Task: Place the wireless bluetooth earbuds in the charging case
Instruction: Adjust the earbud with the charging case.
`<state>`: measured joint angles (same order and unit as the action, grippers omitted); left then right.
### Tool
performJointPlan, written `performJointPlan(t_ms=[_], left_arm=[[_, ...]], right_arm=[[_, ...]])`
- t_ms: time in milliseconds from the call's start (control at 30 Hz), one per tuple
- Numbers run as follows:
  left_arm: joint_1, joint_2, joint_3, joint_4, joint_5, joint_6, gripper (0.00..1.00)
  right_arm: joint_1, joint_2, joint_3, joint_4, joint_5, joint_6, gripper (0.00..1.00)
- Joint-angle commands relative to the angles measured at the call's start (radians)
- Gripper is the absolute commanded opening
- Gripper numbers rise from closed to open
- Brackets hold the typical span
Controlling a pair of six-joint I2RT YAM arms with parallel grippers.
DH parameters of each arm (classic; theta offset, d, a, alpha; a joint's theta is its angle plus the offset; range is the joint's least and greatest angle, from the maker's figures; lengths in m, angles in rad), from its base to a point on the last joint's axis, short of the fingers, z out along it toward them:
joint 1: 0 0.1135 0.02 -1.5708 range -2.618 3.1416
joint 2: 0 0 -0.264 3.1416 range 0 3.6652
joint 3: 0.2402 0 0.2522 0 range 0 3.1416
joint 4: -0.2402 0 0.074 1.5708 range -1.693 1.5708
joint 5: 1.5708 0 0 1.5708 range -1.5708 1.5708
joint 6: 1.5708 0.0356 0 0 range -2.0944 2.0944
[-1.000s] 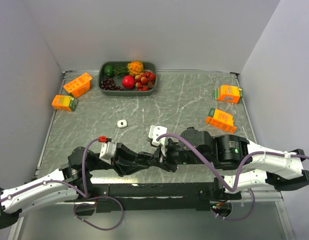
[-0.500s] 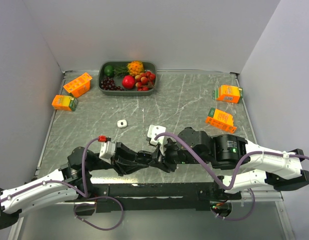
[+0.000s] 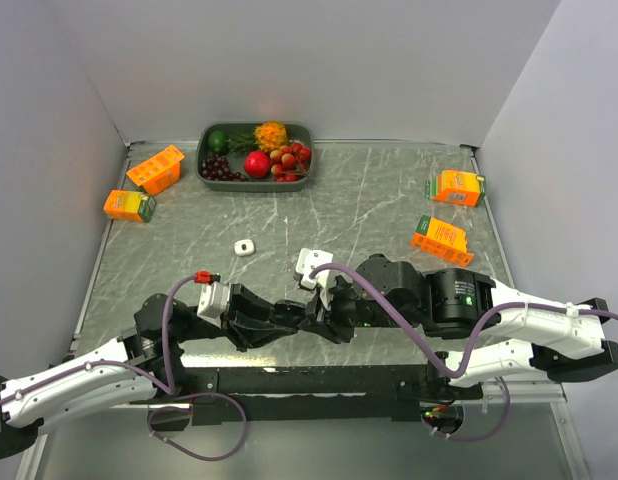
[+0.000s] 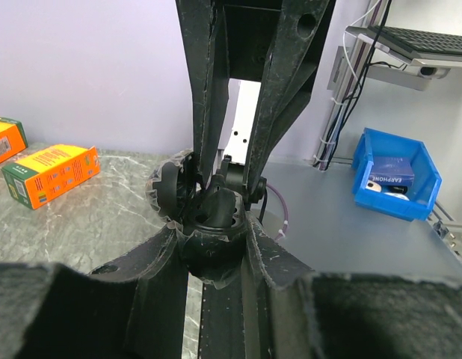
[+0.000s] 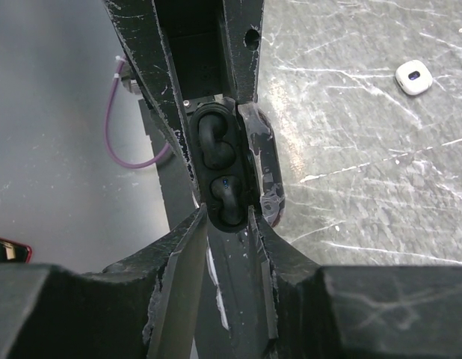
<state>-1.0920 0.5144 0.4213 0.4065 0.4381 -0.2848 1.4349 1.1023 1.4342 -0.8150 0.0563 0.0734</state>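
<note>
The two arms meet at the near edge of the bench [image 3: 389, 200], tips facing each other. The left pincer [image 3: 292, 318] is closed on the black case [image 5: 199, 168], which it holds up off the bench by its long sides. The right wrist view shows the case lying open-side up. One black bud [image 5: 214, 142] lies in the far well, and a second with a small blue dot lies in the near well. The right pincer [image 5: 227, 221] straddles the near end of the case with a finger on each side. Its jaws are partly apart, and I cannot tell whether they grip the case, the near bud, or nothing. A small white case [image 3: 243, 247] lies alone on the bench, beyond the left arm and well apart from the black case. Four orange cartons [image 3: 154, 168] lie near the side edges, two to the left and two to the right. A tray [image 3: 301, 133] of fruit is at the far edge. Off the bench, a blue bin [image 4: 395, 176] shows in the left wrist view.
</note>
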Motion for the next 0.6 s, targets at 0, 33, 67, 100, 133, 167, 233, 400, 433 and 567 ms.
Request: performJointPlan(t_ms=[0, 33, 67, 100, 133, 167, 233, 400, 433, 567], left_arm=[[-0.003, -0.004, 0.047, 0.086, 0.019, -0.016, 0.01], [-0.002, -0.004, 0.047, 0.087, 0.021, -0.016, 0.01], [-0.002, -0.002, 0.047, 0.091, 0.019, -0.017, 0.01], [-0.003, -0.002, 0.047, 0.091, 0.017, -0.019, 0.01], [-0.002, -0.001, 0.045, 0.097, 0.017, -0.02, 0.01], [-0.003, -0.004, 0.045, 0.1, 0.016, -0.022, 0.01], [-0.002, -0.001, 0.043, 0.113, 0.014, -0.024, 0.01], [-0.002, 0.009, 0.048, 0.127, 0.016, -0.028, 0.01], [-0.002, 0.009, 0.048, 0.127, 0.017, -0.028, 0.01], [-0.003, 0.007, 0.05, 0.123, 0.019, -0.03, 0.01]], right_arm=[[-0.01, -0.009, -0.008, 0.019, 0.022, 0.008, 0.34], [-0.01, -0.004, -0.006, 0.022, 0.022, 0.009, 0.33], [-0.01, -0.002, -0.005, 0.023, 0.019, 0.009, 0.32], [-0.01, 0.001, -0.004, 0.023, 0.014, 0.009, 0.3], [-0.011, 0.004, -0.003, 0.023, 0.011, 0.008, 0.29], [-0.01, 0.007, -0.003, 0.023, 0.008, 0.009, 0.28], [-0.011, 0.011, -0.006, 0.025, 0.007, 0.012, 0.28], [-0.01, 0.022, -0.009, 0.027, 0.01, 0.023, 0.29], [-0.01, 0.028, -0.009, 0.027, 0.011, 0.025, 0.27], [-0.011, 0.031, -0.008, 0.025, 0.019, 0.031, 0.0]])
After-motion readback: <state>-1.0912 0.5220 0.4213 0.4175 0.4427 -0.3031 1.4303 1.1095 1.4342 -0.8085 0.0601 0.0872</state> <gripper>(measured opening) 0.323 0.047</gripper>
